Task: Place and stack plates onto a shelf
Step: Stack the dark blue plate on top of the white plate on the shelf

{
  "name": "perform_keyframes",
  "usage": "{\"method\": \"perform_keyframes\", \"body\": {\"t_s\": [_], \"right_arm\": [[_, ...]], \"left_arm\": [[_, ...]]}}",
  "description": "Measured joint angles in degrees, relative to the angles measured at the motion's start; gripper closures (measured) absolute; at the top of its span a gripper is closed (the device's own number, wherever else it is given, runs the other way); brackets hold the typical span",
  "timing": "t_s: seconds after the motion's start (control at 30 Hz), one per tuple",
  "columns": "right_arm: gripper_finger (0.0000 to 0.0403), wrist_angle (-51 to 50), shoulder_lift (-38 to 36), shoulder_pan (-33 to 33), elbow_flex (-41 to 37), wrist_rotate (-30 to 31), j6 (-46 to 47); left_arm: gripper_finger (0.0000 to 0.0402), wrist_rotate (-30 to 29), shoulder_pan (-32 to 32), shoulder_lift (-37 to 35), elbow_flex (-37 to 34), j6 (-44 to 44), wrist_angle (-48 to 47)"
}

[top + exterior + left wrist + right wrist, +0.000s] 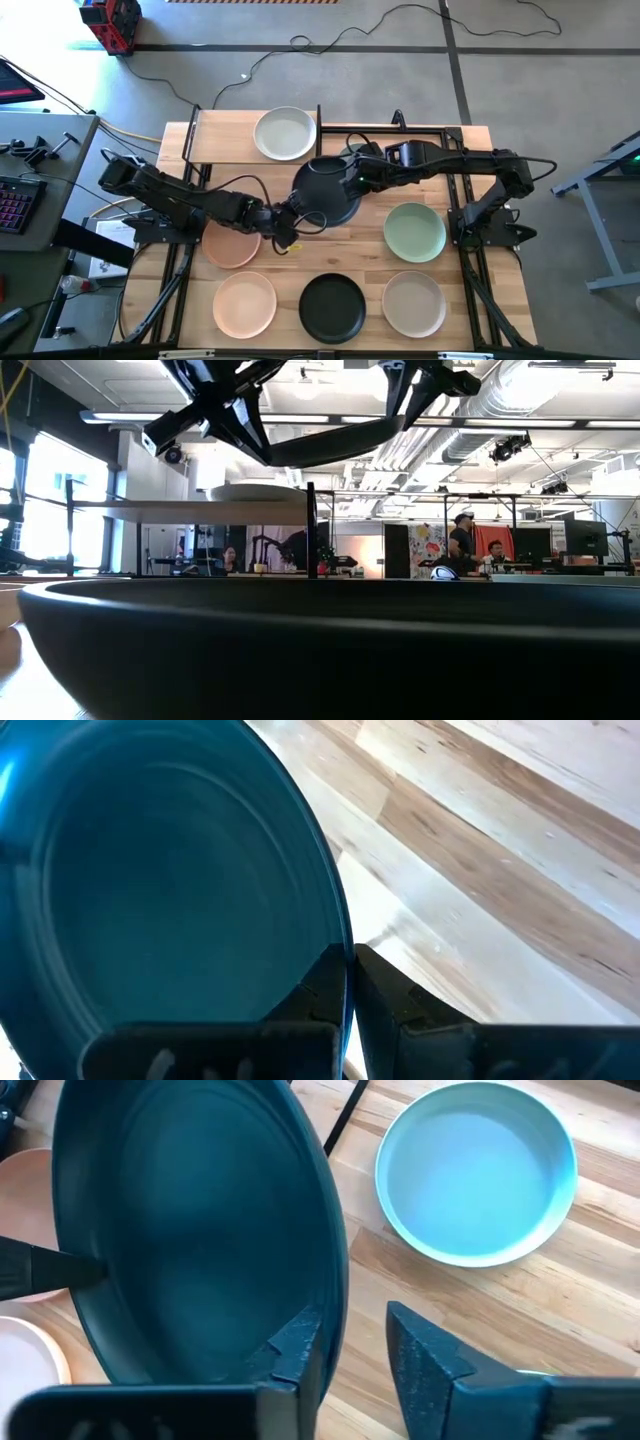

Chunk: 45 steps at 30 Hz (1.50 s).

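**Black plate held between two grippers above the table**

Wooden planks form the big tabletop (520, 290). At its far edge stands the shelf (225, 135), with one white plate (285, 133) on its right half. On the tabletop lie a pale green plate (415, 232), a beige plate (414, 303), a black plate (333, 307) and two peach-pink plates (245, 303).

Near the table's middle another black plate, the lifted plate (328, 190), hangs in the air. The left gripper (290, 222) is closed on its rim. The right gripper (352, 172) has the opposite rim between its fingers, which are not fully pressed together.
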Motion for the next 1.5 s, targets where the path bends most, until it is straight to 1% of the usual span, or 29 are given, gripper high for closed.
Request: {"method": "perform_keyframes", "body": {"t_s": [0.2, 0.3, 0.6, 0.8, 0.9, 1.03, 1.2, 1.37, 1.5], "right_arm": [[0.0372, 0.1, 0.0, -0.6, 0.0, -0.1, -1.5], [0.0396, 0.3, 0.0, -0.7, 0.0, -0.2, -2.4], [0.04, 0.7, 0.0, -0.7, 0.0, -0.4, -3.3], [0.0374, 2.0, 0.0, -0.6, 0.0, -0.2, -4.9], [0.0348, 3.0, 0.0, -0.6, 0.0, -0.1, -6.5], [0.0308, 3.1, 0.0, -0.6, 0.0, 2.3, -6.5], [0.0267, 3.1, 0.0, -0.6, 0.6, 4.1, -9.0], [0.0242, 3.2, 0.0, -1.2, 3.0, 5.8, -12.0], [0.0235, 3.2, 0.0, -2.6, 5.0, 6.6, -14.7]], "left_arm": [[0.0401, -1.5, 0.0, 0.0, 0.0, 0.1, 2.6], [0.0401, -1.7, 0.0, 0.0, 0.0, 0.0, 2.3], [0.0401, -1.7, 0.0, 0.0, 0.0, -0.3, 2.2], [0.0401, -1.6, 0.0, 0.0, 0.0, -1.5, 1.8], [0.0401, -1.7, 0.0, 0.0, 0.0, -1.6, 1.8], [0.0401, -2.3, 0.4, 0.0, 0.0, -1.7, 1.7], [0.0401, -2.5, 2.4, 0.0, 0.0, -5.0, -1.5], [0.0401, -2.6, 4.3, 0.0, 0.0, -7.7, -5.1], [0.0401, -2.6, 6.1, 0.0, 0.0, -8.1, -6.0]]}}
